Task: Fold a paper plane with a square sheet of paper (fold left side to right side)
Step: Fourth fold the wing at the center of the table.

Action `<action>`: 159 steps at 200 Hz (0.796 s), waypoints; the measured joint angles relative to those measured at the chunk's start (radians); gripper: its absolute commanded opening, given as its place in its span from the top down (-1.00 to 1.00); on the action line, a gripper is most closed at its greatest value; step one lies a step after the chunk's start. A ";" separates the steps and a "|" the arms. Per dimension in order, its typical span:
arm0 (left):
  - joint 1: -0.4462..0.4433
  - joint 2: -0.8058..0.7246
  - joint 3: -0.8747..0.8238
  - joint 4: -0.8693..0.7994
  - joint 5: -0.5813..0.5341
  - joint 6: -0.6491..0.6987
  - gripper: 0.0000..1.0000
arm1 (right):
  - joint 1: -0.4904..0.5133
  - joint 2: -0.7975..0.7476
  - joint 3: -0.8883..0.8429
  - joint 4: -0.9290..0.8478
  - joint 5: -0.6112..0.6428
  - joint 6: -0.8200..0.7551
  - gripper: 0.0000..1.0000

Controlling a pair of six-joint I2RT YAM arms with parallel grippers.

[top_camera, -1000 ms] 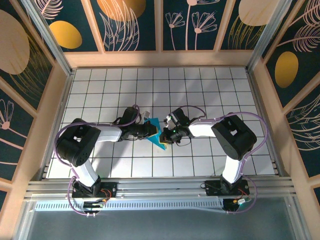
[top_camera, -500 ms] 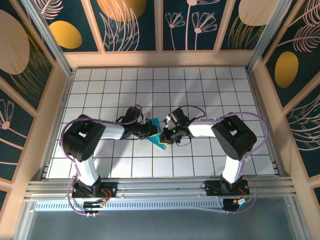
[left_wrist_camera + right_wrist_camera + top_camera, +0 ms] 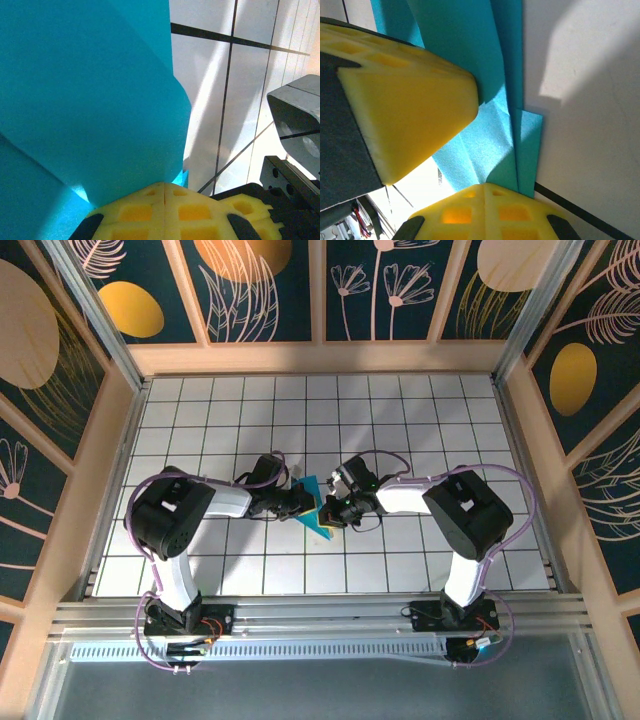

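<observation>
Paper (image 3: pixel 318 506) lies at the middle of the bench (image 3: pixel 450 410), already a smaller creased shape and no longer a flat square, caught between the two tools. Over the last second little has changed at the sheet itself. The left arm's bulky elbow has swung inward, toward the centre, while its tip has stayed almost in place. The right arm has not moved. I read that as the left arm resetting its posture around a fixed grip, not carrying the fold across. The left-to-right fold looks under way but not pressed down.

The left tool (image 3: pixel 300 503) is clenched. In its wrist view the yellow pads (image 3: pixel 150 210) meet along a closed seam, and the paper (image 3: pixel 85 90) rises from that seam as a bowed, uncreased flap. The right tool (image 3: pixel 332 510) is likewise clenched on the paper (image 3: pixel 490 145), whose stacked layers and a sharp crease run into its closed pads (image 3: pixel 485 210). A second yellow pad crosses that view just above, touching the sheet.

Both arms crouch low, elbows out to the sides and forearms reaching inward. Their wrists face each other across the paper, nearly nose to nose.
</observation>
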 measured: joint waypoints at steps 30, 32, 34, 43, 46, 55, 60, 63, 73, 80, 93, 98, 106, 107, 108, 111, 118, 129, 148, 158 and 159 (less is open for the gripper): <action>0.000 0.003 0.008 -0.013 -0.003 0.000 0.97 | 0.003 0.005 0.013 -0.023 0.005 -0.007 1.00; 0.000 0.003 0.008 -0.013 -0.003 0.000 0.97 | 0.003 0.005 0.014 -0.024 0.005 -0.008 1.00; 0.000 0.004 0.009 -0.013 -0.003 0.000 0.97 | 0.003 0.005 0.015 -0.026 0.006 -0.008 1.00; 0.000 0.006 0.012 -0.016 -0.003 0.000 0.97 | 0.005 0.005 0.016 -0.028 0.008 -0.013 1.00; 0.000 0.006 0.013 -0.016 -0.003 0.000 0.97 | 0.005 0.005 0.016 -0.029 0.008 -0.015 1.00; 0.002 0.006 0.013 -0.016 -0.002 0.000 0.96 | 0.005 0.005 0.017 -0.029 0.008 -0.016 1.00; 0.003 0.008 0.013 -0.015 0.000 -0.001 0.96 | 0.005 0.005 0.017 -0.029 0.008 -0.018 1.00; 0.004 0.008 0.014 -0.015 0.002 -0.001 0.96 | 0.005 0.005 0.017 -0.030 0.008 -0.018 1.00; 0.009 0.011 0.013 -0.013 0.009 -0.001 0.96 | 0.005 0.006 0.017 -0.029 0.008 -0.018 1.00; 0.013 0.011 0.014 -0.010 0.013 -0.001 0.96 | 0.005 0.006 0.017 -0.030 0.008 -0.018 1.00; 0.029 0.014 0.013 -0.003 0.017 -0.001 0.96 | 0.005 0.007 0.019 -0.033 0.008 -0.018 1.00; 0.039 0.016 0.013 0.000 0.019 -0.001 0.95 | 0.005 0.008 0.019 -0.034 0.008 -0.018 1.00; 0.055 0.018 0.013 0.005 0.023 -0.001 0.95 | 0.005 0.008 0.019 -0.036 0.008 -0.018 1.00; 0.059 0.019 0.013 0.007 0.024 -0.001 0.95 | 0.005 0.008 0.020 -0.036 0.008 -0.018 1.00; 0.061 0.019 0.013 0.008 0.025 -0.001 0.95 | 0.005 0.008 0.020 -0.036 0.008 -0.018 1.00; 0.067 0.021 0.013 0.010 0.027 0.000 0.95 | 0.005 0.008 0.021 -0.037 0.008 -0.018 1.00; 0.085 0.023 0.014 0.015 0.032 0.002 0.95 | 0.005 0.009 0.021 -0.039 0.008 -0.018 1.00; 0.111 0.027 0.017 0.016 0.039 0.008 0.95 | 0.005 0.009 0.022 -0.040 0.008 -0.018 1.00; 0.150 0.042 0.037 0.010 0.046 0.030 0.96 | 0.005 0.009 0.023 -0.042 0.008 -0.018 1.00; 0.167 0.056 0.056 0.000 0.055 0.042 0.95 | 0.005 0.009 0.023 -0.042 0.008 -0.018 1.00; 0.169 0.057 0.058 -0.001 0.056 0.042 0.95 | 0.005 0.009 0.023 -0.042 0.008 -0.018 1.00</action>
